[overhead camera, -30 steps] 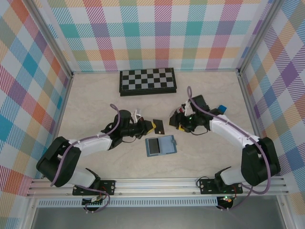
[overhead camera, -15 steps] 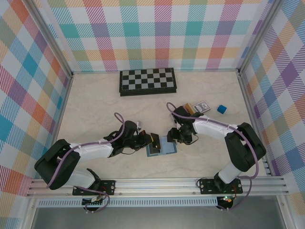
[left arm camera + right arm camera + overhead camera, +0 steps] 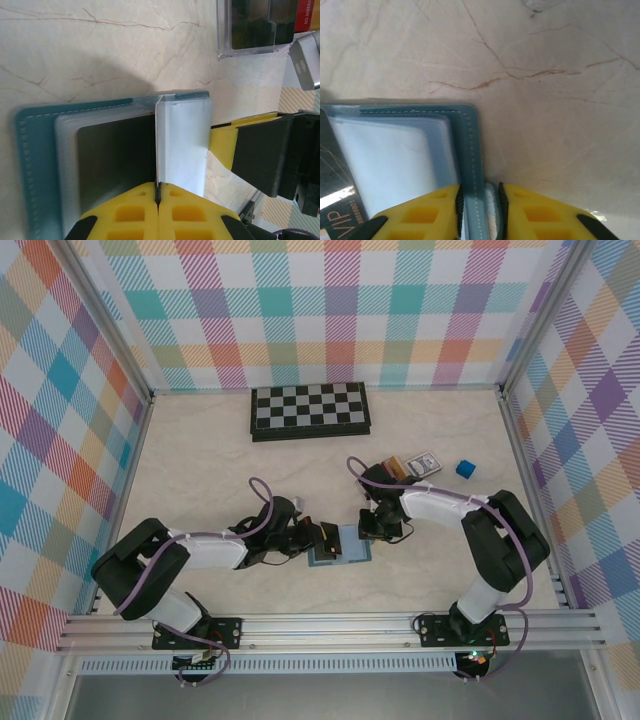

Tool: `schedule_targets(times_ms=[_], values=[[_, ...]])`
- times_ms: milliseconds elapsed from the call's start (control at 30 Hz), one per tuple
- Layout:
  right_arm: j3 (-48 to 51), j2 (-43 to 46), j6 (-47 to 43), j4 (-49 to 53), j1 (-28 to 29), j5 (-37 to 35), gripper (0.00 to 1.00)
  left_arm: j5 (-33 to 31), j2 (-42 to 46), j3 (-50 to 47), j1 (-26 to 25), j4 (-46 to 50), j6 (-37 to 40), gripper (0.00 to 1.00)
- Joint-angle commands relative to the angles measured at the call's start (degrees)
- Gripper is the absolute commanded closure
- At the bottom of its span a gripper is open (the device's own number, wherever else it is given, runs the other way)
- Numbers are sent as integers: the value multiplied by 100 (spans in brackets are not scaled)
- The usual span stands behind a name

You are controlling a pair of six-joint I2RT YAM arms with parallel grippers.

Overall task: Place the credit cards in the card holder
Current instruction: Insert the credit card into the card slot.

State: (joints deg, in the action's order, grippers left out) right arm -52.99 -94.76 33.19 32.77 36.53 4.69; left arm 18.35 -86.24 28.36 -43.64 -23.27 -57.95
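Insertion step, I'd say: left gripper (image 3: 158,191) is clamped tight on a card (image 3: 158,142) standing on edge over the middle of the open holder (image 3: 30,160). The holder lies flat at front-centre of the table (image 3: 200,460), long axis left-right. Right gripper (image 3: 479,200) is nearly closed, pinching the holder's right cover edge. Next: tip the card toward a pocket mouth and slide it in while right pins the holder.

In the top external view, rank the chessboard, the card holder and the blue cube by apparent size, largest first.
1. chessboard
2. card holder, partly covered
3. blue cube
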Motion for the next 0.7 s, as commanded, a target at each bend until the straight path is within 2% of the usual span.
schedule_targets(times_ms=[0,300,467,667], values=[[77,-103,-10,-94,29,82,82,75,-188,-35,-135,-350,-92,100],[149,-146,64,-166,23,74,85,147,-370,-4,-154,-314,-146,100],[162,-147,105,-174,29,38,85,240,-320,71,-172,62,-257,100],[194,-157,127,-214,29,48,86,247,-87,111,-194,558,-8,100]])
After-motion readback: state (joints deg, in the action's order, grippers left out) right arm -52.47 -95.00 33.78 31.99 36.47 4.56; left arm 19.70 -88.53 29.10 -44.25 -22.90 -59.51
